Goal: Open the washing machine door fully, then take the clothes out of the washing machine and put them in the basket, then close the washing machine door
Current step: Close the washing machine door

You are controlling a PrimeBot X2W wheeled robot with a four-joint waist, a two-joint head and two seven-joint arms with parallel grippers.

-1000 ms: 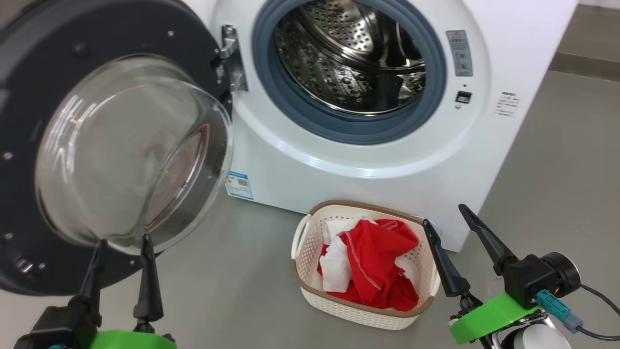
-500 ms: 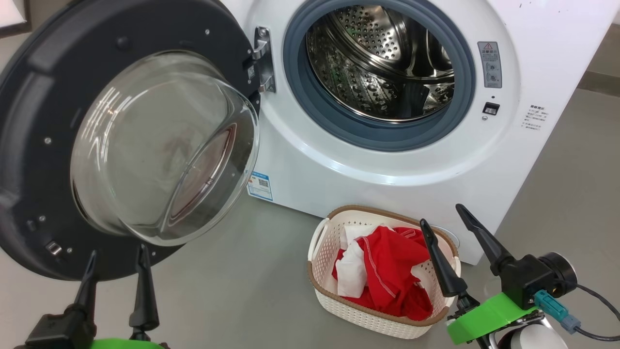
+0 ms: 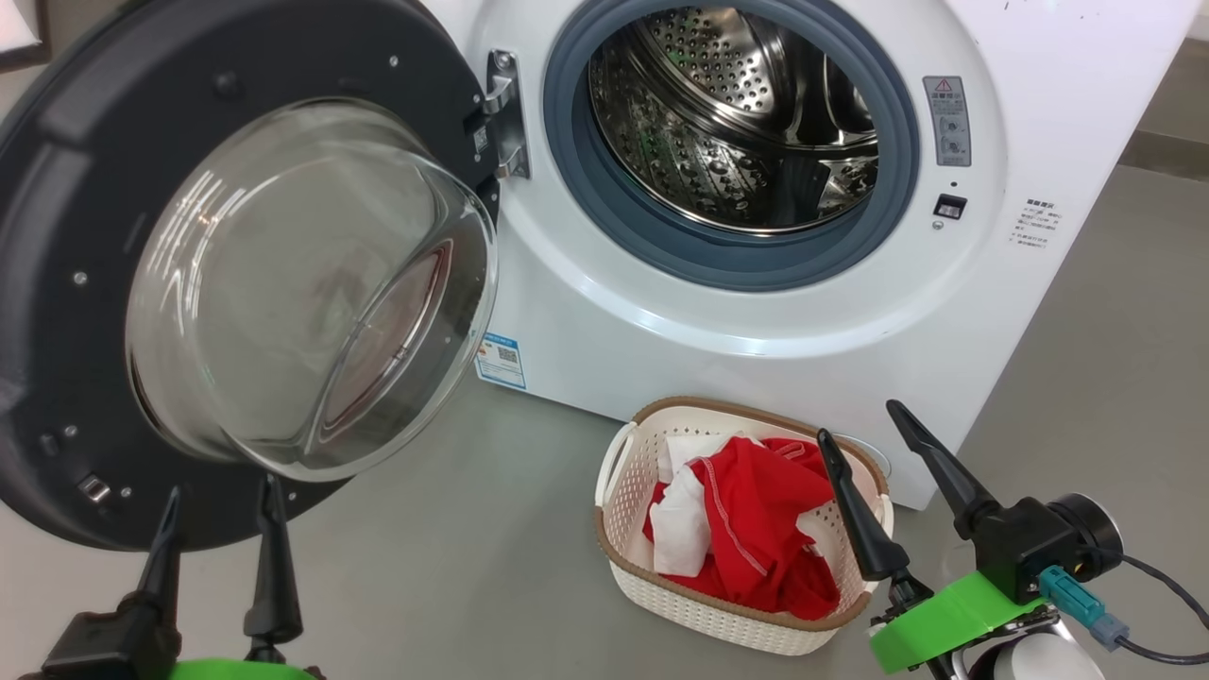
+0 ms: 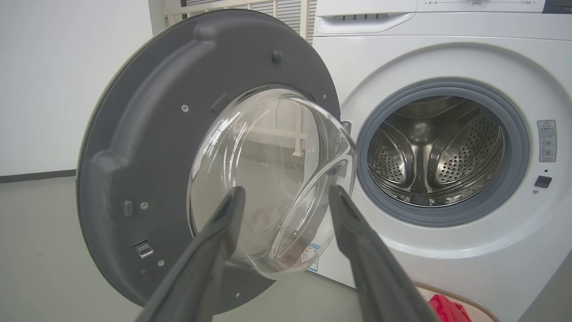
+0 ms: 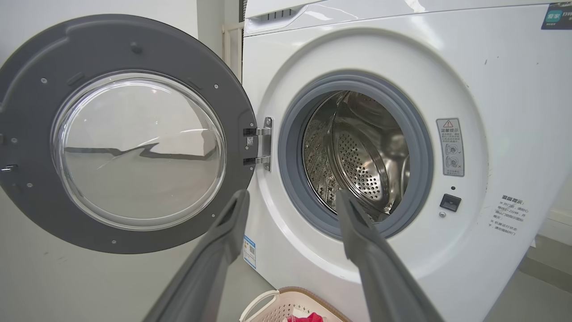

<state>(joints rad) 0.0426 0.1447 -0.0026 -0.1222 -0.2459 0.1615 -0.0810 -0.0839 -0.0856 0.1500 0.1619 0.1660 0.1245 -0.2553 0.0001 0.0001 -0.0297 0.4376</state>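
The big white washing machine (image 3: 661, 312) stands on a grey floor (image 3: 472, 529). Its round door (image 3: 85, 189) is swung wide open to the robot's left and hangs on a metal hinge (image 3: 503, 113). The door has a wide dark rim, and a clear glass bowl (image 3: 302, 283) bulges out of its middle. Inside the grey rubber ring (image 3: 718, 264) you can see the shiny steel drum (image 3: 737, 123) with lots of little holes. The small cream basket (image 3: 699, 614) with a brown rim sits on the floor just in front of the machine, below the round hole. The red clothes (image 3: 756, 510) with white bits lie bunched up inside it. The left gripper (image 3: 222, 485) is low down on the left, just under the door's dark rim. Its two dark fingers are spread wide and hold nothing, and they point toward the glass bowl. The right gripper (image 3: 858, 419) is low down on the right, next to the basket's right end. Its fingers are spread wide too, and nothing is between them.
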